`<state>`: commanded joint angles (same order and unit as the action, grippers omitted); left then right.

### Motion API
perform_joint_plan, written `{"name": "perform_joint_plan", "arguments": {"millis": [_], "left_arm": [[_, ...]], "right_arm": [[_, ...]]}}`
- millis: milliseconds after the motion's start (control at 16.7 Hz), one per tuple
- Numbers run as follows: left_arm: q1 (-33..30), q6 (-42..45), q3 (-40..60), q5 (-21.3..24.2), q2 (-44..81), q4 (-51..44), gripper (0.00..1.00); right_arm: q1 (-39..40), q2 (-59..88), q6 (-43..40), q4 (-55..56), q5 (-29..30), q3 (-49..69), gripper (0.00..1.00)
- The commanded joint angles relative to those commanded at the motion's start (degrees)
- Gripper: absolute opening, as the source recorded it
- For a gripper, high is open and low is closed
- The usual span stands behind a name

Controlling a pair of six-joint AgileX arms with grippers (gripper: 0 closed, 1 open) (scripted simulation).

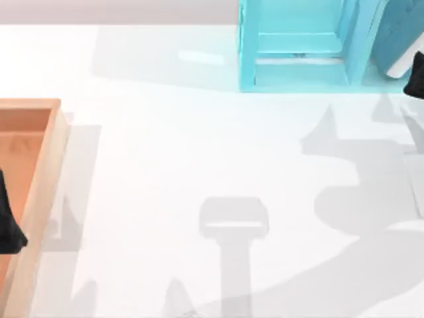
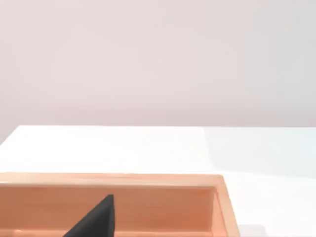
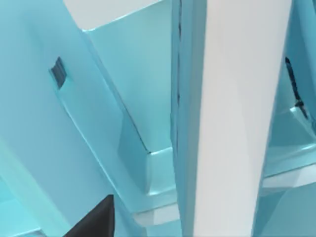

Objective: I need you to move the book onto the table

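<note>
Book (image 1: pixel 401 36) tilted inside blue shelf unit (image 1: pixel 298 46), right hand (image 1: pixel 417 76) beside it, grip unclear.

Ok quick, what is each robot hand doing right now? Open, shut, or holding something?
Left hand: over the wooden tray at the table's left; open or shut cannot be told.
Right hand: by the book at the blue shelf; cannot be told.

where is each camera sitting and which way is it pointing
Top view: above the table, looking down; left gripper over the wooden tray, right gripper by the book in the shelf unit.
Left wrist view: low over the tray, facing across the table; a dark fingertip shows.
Right wrist view: close to the shelf unit, facing the book's white page edges.
Shared: the top and left wrist views both show the tray.
</note>
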<state>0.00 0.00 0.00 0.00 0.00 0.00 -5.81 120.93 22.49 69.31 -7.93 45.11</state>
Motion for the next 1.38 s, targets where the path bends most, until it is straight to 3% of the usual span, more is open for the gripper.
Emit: {"name": "perform_joint_plan", "arguments": {"millis": [360,960,1320,1380], "left_arm": [[0.00,0.00,0.00,0.00,0.00,0.00,1.00],[0.00,0.00,0.00,0.00,0.00,0.00,1.00],[0.00,0.00,0.00,0.00,0.00,0.00,1.00],[0.00,0.00,0.00,0.00,0.00,0.00,1.00]], "right_arm": [[0.31,0.38,-0.05,-0.44,0.16,0.64,1.00],[1.65,13.76,0.09,-11.39,1.83,25.31,1.00],[1.80,14.75,0.08,-12.40,1.99,27.13,1.00],[1.80,14.75,0.08,-12.40,1.99,27.13,0.92]]}}
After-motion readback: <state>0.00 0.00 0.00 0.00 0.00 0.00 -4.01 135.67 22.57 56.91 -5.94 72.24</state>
